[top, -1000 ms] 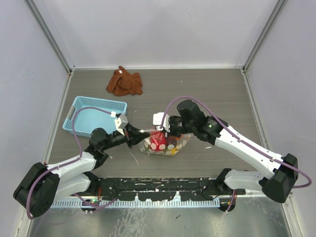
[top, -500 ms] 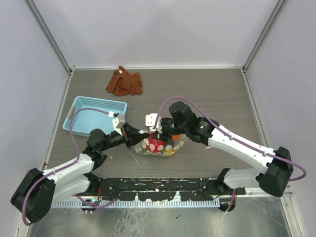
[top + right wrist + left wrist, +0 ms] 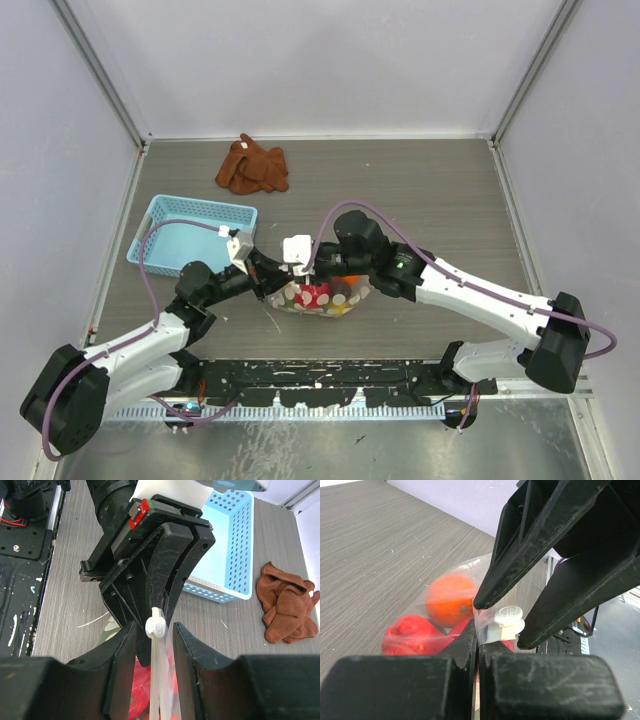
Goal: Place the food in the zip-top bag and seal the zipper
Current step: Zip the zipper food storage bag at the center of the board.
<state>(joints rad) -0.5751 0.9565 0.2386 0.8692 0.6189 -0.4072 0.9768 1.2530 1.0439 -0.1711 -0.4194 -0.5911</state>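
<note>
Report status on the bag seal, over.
Left hand shut on zip-top bag corner. Right hand closing on the zipper at its white slider, right beside the left. Food inside bag. Nothing else in the way.

left tool: pinched tight | right tool: partly open | arms angled inward, tips meeting
</note>
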